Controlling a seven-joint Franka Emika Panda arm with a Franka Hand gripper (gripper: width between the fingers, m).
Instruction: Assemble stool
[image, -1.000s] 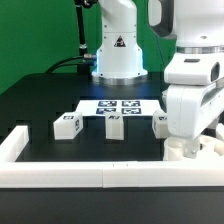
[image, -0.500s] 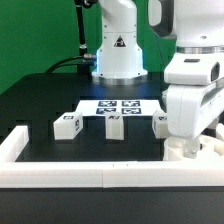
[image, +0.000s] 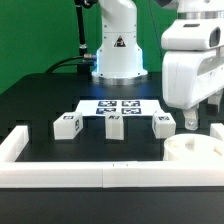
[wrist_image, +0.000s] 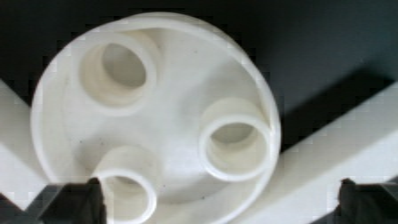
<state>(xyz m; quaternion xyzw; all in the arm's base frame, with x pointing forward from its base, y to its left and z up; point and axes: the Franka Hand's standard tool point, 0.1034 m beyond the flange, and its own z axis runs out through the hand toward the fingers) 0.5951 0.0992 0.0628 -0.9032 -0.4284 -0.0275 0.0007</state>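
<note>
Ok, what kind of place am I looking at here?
Most likely a robotics lab bench: a black table fenced by a white border rail, a marker board of printed tags fixed on it, and a green backdrop behind.

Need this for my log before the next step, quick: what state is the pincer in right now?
Pincer: open, holding nothing; the round seat lies below it, not gripped.

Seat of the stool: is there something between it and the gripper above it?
Nothing visible does. The gripper hangs open above the seat, and the wrist view shows its three-holed face bare, with only air between them.
</note>
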